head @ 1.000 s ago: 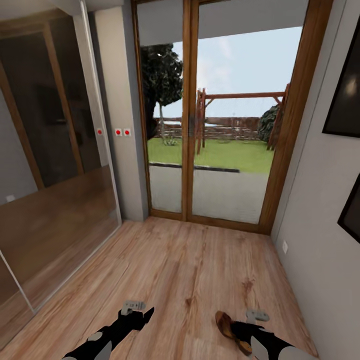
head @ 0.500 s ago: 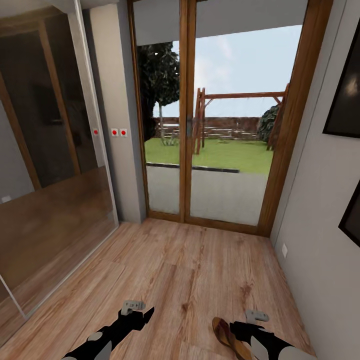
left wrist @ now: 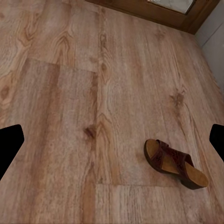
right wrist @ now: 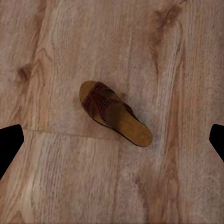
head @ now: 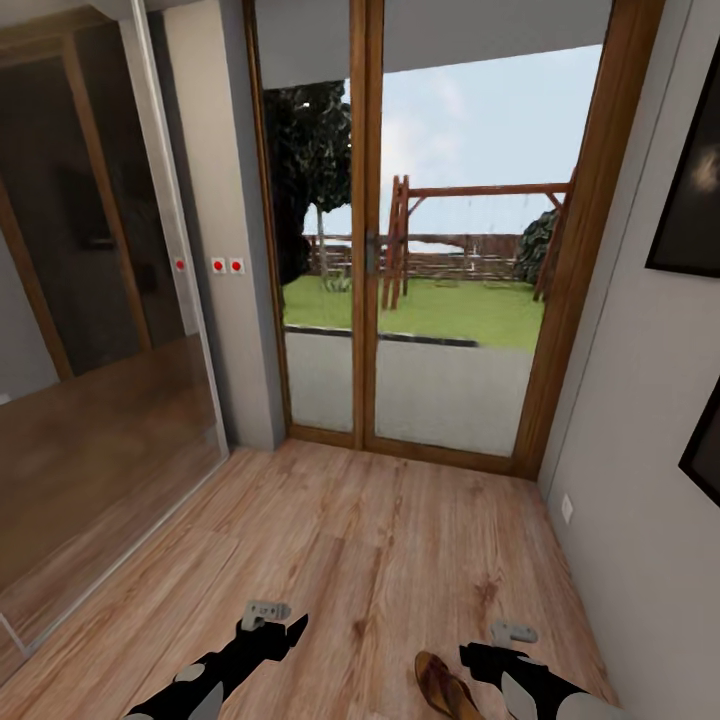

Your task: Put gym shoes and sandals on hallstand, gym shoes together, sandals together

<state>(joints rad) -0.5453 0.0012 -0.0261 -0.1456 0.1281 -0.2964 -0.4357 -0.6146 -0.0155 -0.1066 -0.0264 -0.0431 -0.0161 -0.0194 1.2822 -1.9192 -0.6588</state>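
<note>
Sandal [right wrist: 114, 113] flat on corridor floor [head: 330, 540], no legible writing.

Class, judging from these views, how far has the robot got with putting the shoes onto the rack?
Nothing looks done. A dark reddish-brown strap sandal with a tan sole lies on the wood-plank floor. In hand: nothing; the right gripper, above the sandal, and the left gripper are open. Grasping and racking remain.

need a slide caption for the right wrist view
One brown strap sandal lying flat on the wood plank floor, seen from above between the right gripper's open fingertips.
</note>
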